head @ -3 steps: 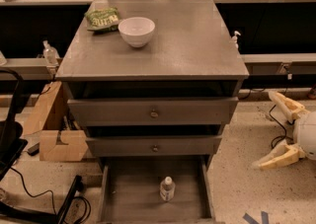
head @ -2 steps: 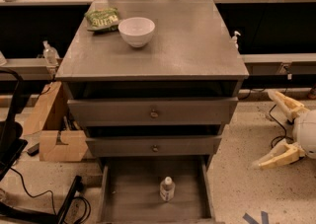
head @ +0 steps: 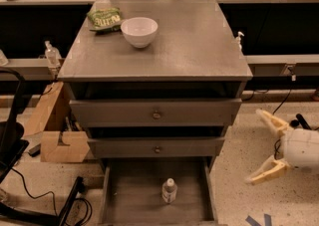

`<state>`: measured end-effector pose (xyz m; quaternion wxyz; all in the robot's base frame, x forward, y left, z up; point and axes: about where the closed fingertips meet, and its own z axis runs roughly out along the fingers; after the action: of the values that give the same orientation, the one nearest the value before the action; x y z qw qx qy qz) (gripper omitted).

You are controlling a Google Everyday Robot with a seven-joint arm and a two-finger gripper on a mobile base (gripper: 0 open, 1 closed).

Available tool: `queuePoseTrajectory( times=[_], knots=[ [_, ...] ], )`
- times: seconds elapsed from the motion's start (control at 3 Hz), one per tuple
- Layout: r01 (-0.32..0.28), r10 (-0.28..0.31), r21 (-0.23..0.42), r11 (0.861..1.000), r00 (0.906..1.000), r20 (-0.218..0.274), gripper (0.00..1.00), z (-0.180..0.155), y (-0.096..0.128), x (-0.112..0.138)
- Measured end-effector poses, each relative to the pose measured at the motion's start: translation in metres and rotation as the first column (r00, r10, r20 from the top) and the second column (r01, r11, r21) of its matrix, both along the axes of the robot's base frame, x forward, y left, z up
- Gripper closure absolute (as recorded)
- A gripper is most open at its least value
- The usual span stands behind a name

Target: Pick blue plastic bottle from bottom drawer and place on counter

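Observation:
The blue plastic bottle [head: 169, 190], clear with a white cap, stands upright in the open bottom drawer [head: 129, 195] of the grey cabinet. The counter [head: 189, 41] is the cabinet's flat grey top. My gripper [head: 260, 146] is at the right of the cabinet, high above the floor, with its two pale fingers [head: 269, 119] spread wide and nothing between them. It is well to the right of the bottle and apart from the drawer.
A white bowl [head: 139, 31] and a green snack bag [head: 104, 19] sit on the counter's back left. Two knobbed drawers [head: 156, 114] stick out above the bottom one. A cardboard box [head: 62, 145] and cables lie at the left. A small pump bottle [head: 239, 39] stands behind the right edge.

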<state>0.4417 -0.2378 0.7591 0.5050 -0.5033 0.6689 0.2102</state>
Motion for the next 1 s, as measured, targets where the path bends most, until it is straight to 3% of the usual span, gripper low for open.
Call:
queuePoseTrajectory(
  times=[0.33, 0.67, 1.0],
  knots=[
    [-0.025, 0.029, 0.112, 0.993, 0.999, -0.034, 0.0, -0.071, -0.002, 0.002],
    [-0.039, 0.048, 0.206, 0.978, 0.9979, -0.043, 0.0, -0.14, -0.006, 0.008],
    [-0.054, 0.069, 0.24, 0.969, 0.996, -0.056, 0.0, -0.199, -0.005, 0.017]
  ],
)
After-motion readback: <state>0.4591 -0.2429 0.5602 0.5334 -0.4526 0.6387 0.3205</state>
